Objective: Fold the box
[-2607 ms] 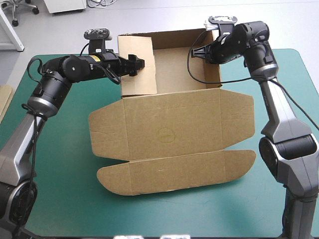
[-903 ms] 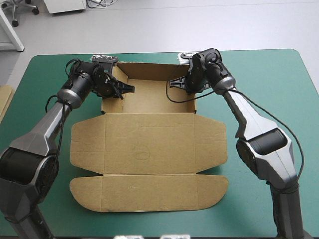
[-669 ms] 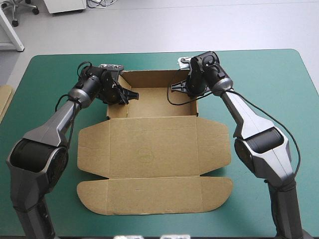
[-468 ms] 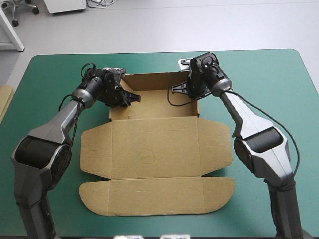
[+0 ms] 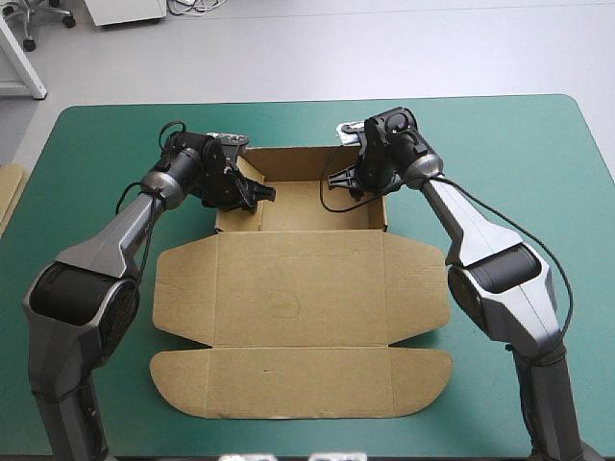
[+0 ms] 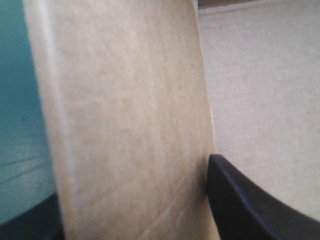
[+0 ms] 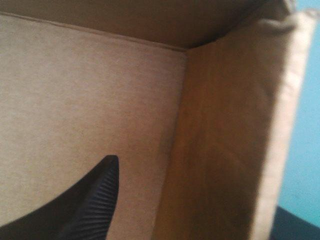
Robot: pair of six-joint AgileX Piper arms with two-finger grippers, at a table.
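Box drawn nearer, fingers opening at its walls

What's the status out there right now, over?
Both opening at the box: left gripper on left wall, right gripper on right wall. Open tray, lid flat. Spare board far left, not in the way.

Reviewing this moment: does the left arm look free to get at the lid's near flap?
Likely not at once: the left gripper is still around the box's left wall. The flap lies flat and uncovered on the teal-green cover, so nothing visible would block it after release.
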